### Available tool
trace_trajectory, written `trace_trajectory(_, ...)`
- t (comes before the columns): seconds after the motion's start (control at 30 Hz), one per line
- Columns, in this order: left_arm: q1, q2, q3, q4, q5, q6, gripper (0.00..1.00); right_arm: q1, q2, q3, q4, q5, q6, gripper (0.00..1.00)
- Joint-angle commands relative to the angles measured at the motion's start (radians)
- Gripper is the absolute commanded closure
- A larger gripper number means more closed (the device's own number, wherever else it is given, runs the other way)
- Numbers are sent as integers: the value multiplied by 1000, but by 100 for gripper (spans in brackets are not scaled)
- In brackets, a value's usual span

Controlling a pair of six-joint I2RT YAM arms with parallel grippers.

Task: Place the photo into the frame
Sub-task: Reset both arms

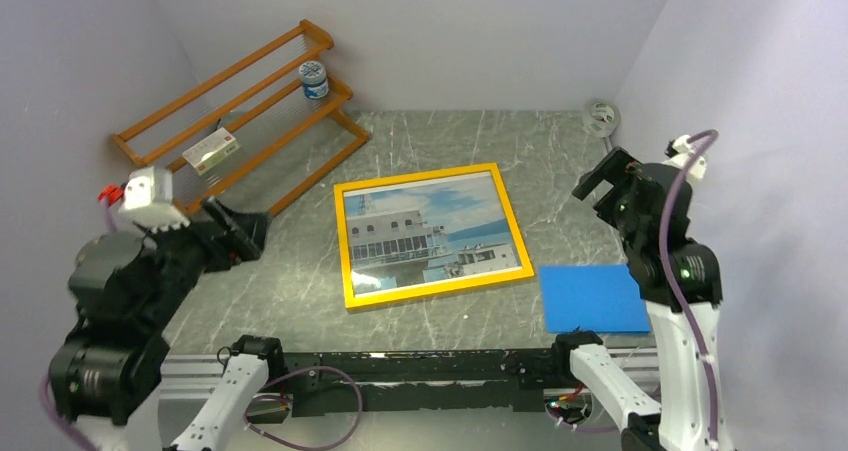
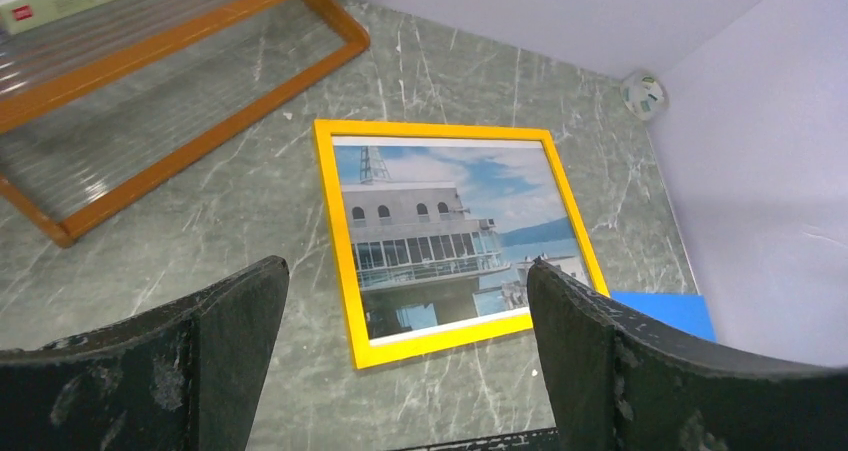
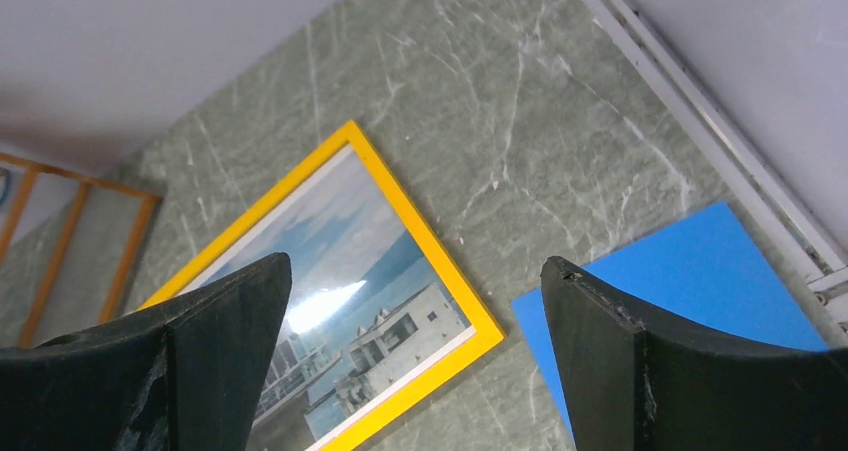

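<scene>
The grey marbled counter [image 1: 560,161] carries everything, with the orange slatted rack [image 1: 240,101] against its far left corner. At the middle lies the frame [image 1: 341,246], flat and yellow front up. Its long axis runs left to right, and its right end is turned a little away from the arm bases. The photo [image 1: 430,236] fills it, building and sky showing through the pane, so we judge the task done or nearly so. A blue sheet [image 1: 592,299] lies just off the frame's near right corner, apart from it.

The left pincer [image 1: 240,229] hangs to the frame's left and the right pincer [image 1: 603,176] to its right. Both are spread wide, hold nothing and are clear of the frame. Neither arm is plainly nearer, so any last check could fall to either.
</scene>
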Motion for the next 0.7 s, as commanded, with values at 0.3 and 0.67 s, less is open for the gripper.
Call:
trace_trajectory(0.3, -3, -102, 70, -313, -59, -9, 6, -3, -127, 201, -145, -55, -103, 1)
trace_trajectory(0.67, -1, -150, 47, -344, -76, -17, 6, -3, -173, 191, -186, -68, -108, 1)
